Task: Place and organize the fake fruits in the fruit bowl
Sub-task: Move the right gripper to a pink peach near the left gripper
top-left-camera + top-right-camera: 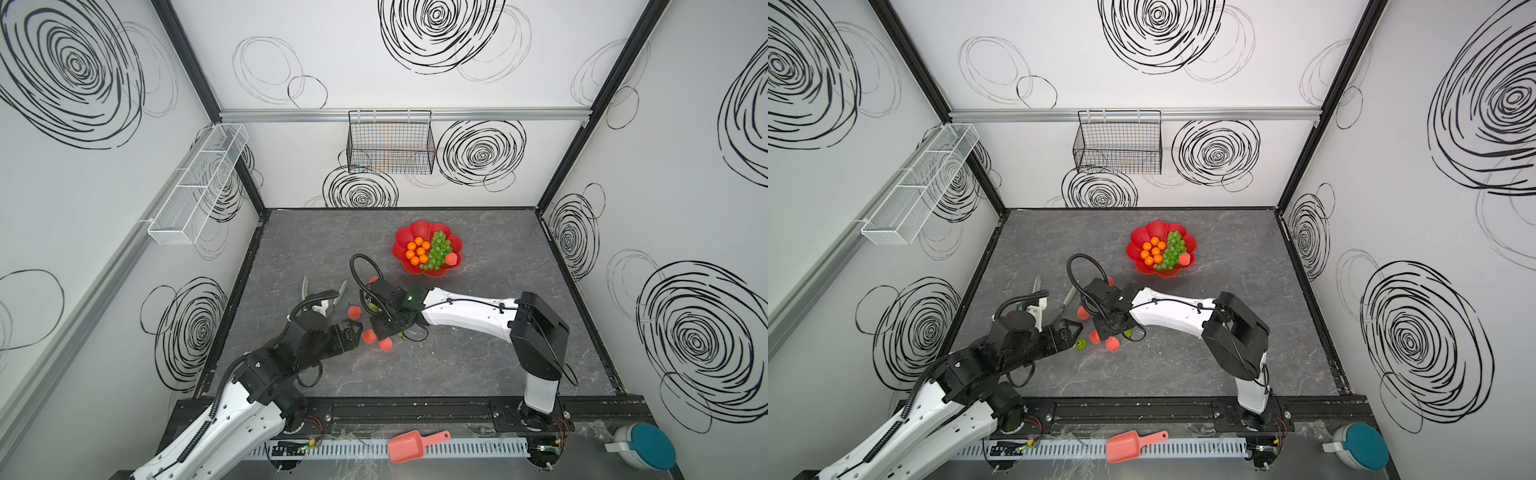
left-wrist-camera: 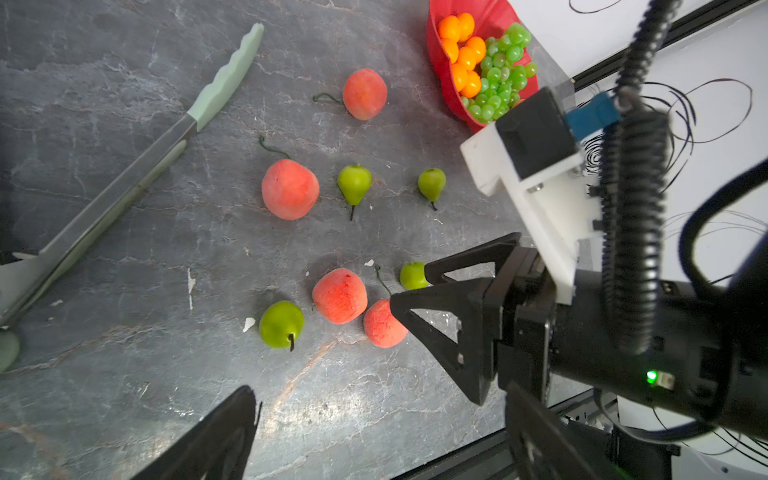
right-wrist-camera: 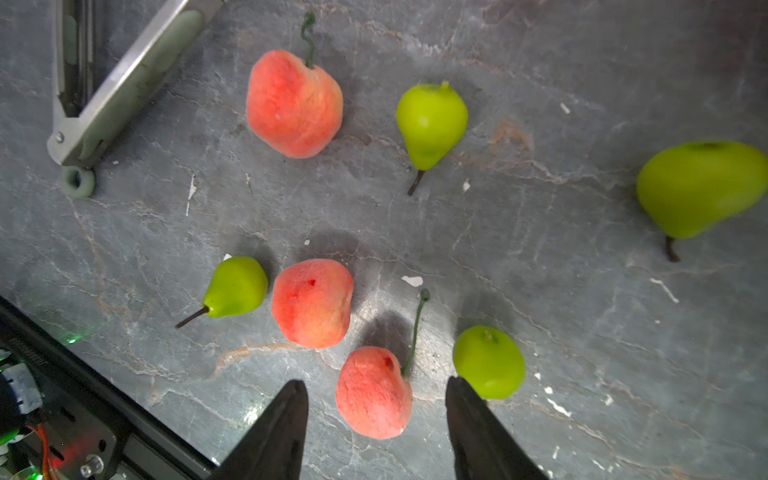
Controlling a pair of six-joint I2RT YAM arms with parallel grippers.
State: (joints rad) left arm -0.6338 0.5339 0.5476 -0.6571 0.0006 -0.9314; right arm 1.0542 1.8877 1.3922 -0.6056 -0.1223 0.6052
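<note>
The red flower-shaped fruit bowl (image 1: 415,232) (image 1: 1144,241) (image 2: 440,79) stands at the back of the table in both top views. It holds several orange balls (image 1: 417,251), the green grapes (image 1: 438,251) and one peach (image 1: 452,259). Loose peaches (image 2: 290,189) (image 2: 340,295) and green pears (image 2: 354,183) (image 2: 281,324) lie on the table ahead of both grippers. My right gripper (image 3: 376,384) is open, low over the table, its jaws on either side of a peach (image 3: 373,392) without touching it. A pear (image 3: 489,361) sits just outside one finger. My left gripper (image 2: 379,386) is open and empty, beside the cluster.
Mint-green tongs (image 2: 124,187) (image 3: 124,83) lie on the table left of the fruits. A salmon-pink scoop (image 1: 411,446) rests on the front rail. A black wire basket (image 1: 390,143) and a white mesh basket (image 1: 199,187) hang on the walls.
</note>
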